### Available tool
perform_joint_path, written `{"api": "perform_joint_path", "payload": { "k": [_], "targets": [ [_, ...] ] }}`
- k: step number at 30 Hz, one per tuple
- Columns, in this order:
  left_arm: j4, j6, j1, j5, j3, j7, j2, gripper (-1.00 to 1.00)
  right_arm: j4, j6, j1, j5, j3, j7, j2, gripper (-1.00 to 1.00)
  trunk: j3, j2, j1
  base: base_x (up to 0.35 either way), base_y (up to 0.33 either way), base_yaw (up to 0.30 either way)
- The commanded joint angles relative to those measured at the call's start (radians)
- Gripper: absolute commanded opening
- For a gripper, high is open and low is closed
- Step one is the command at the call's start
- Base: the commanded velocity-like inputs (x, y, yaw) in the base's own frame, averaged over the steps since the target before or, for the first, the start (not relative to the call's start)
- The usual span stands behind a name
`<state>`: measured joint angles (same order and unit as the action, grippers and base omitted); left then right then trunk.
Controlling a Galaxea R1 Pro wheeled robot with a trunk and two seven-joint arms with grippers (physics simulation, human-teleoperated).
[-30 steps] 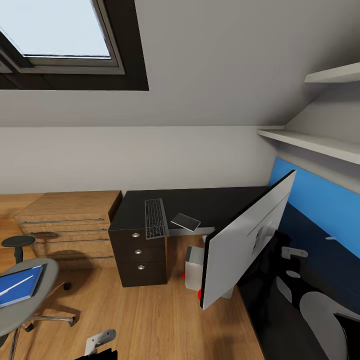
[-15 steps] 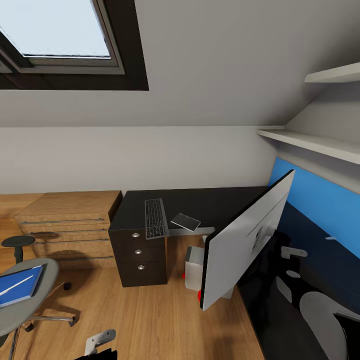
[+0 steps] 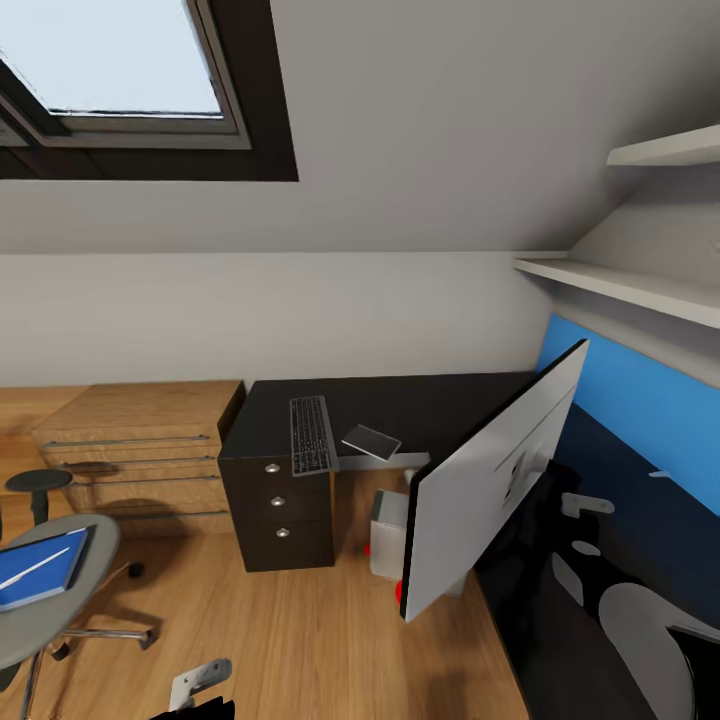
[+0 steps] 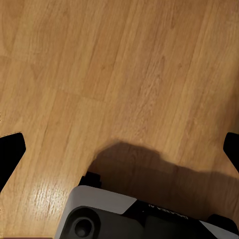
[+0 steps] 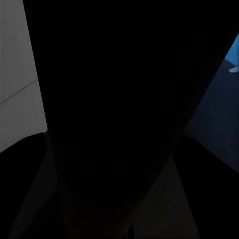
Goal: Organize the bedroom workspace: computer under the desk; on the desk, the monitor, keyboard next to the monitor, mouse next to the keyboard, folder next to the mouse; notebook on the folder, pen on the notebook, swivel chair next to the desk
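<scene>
The monitor (image 3: 490,480) hangs tilted above the desk's (image 3: 440,400) near end, its pale back toward me. My right gripper (image 5: 119,149) looks shut on its black stand, which is very dark in the right wrist view. The keyboard (image 3: 312,437) lies on the black top above a dark drawer unit (image 3: 280,510). Under the desk stands the grey computer (image 3: 387,522). The swivel chair (image 3: 60,600) at lower left carries the blue folder (image 3: 40,568), which has a thin white line across it. My left gripper (image 4: 119,149) is open over bare floor.
A flat grey pad (image 3: 371,442) lies beside the keyboard. A light-wood drawer chest (image 3: 140,450) stands left of the desk. White shelves (image 3: 620,285) jut out above the blue back panel (image 3: 640,410). Wood floor (image 3: 320,640) lies open between chair and desk.
The monitor's top corner has shifted very slightly to the left. Everything else stands as before.
</scene>
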<state>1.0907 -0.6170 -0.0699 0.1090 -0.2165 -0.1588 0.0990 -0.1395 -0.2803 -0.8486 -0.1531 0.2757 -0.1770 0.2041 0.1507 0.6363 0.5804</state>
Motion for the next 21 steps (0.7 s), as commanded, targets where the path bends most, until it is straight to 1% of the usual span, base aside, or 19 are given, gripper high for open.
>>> {"api": "perform_joint_path", "payload": {
  "k": [1,21],
  "targets": [
    [0.002,-0.004,-0.001,0.011,-0.001,-0.007,0.001,1.00,0.003,-0.003,-0.001,-0.007,0.003,-0.002,0.000,-1.00,0.002,0.002,0.000,-0.229,0.000,0.000],
    [0.002,-0.004,-0.001,0.011,-0.003,-0.007,0.001,1.00,0.003,-0.003,-0.001,-0.008,0.003,-0.004,-0.002,-1.00,0.002,0.002,0.000,-0.325,0.000,0.000]
  ]
}}
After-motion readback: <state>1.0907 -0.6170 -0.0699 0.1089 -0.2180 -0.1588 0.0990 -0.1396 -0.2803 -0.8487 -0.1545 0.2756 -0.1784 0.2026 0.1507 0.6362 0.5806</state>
